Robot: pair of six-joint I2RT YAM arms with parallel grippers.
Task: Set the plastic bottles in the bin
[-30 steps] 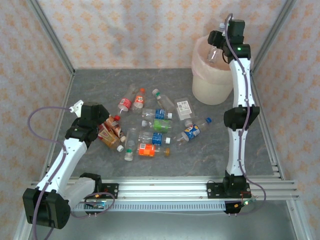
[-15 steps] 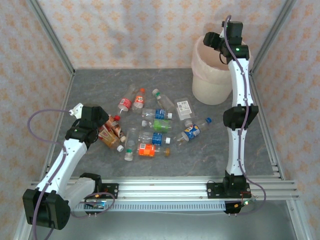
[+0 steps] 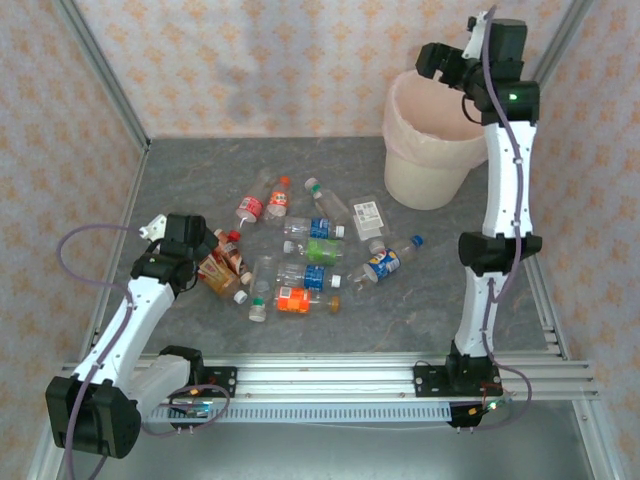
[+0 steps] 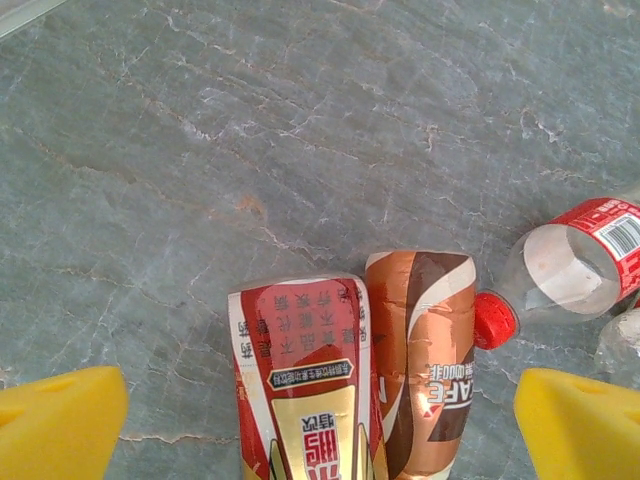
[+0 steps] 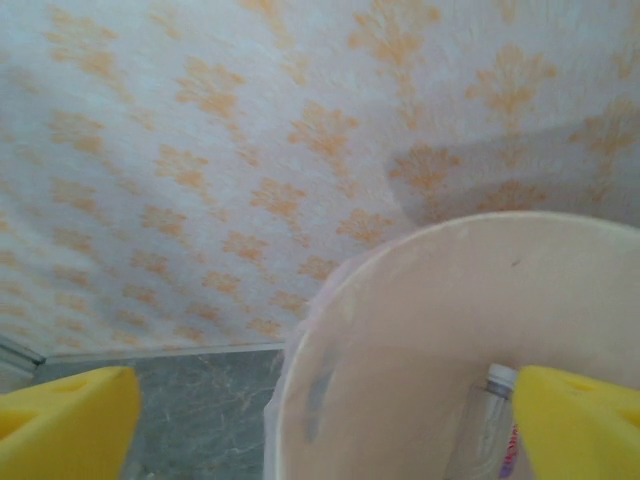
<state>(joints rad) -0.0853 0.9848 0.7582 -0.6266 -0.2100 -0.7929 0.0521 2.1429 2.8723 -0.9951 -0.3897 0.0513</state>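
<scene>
Both wide open and empty, right gripper (image 5: 325, 420) above pink-lined bin (image 3: 425, 175), left gripper (image 4: 320, 420) over red-label bottle (image 4: 300, 370), brown-label bottle (image 4: 425, 340) touching it.

Grey tabletop (image 3: 190, 170), veined like marble; cream wallpaper (image 3: 250, 60) sprigged with orange florals; the bin (image 3: 425, 180) cream-white, its liner (image 3: 420, 105) pale pink; the plastic bottles (image 3: 310, 250) clear, labelled red, blue, green, orange; under the left pincer (image 4: 320, 420), a red-and-gold bottle (image 4: 300, 390) and a brown swirled bottle (image 4: 425, 350); its fingers (image 4: 60, 420) bright yellow.
</scene>
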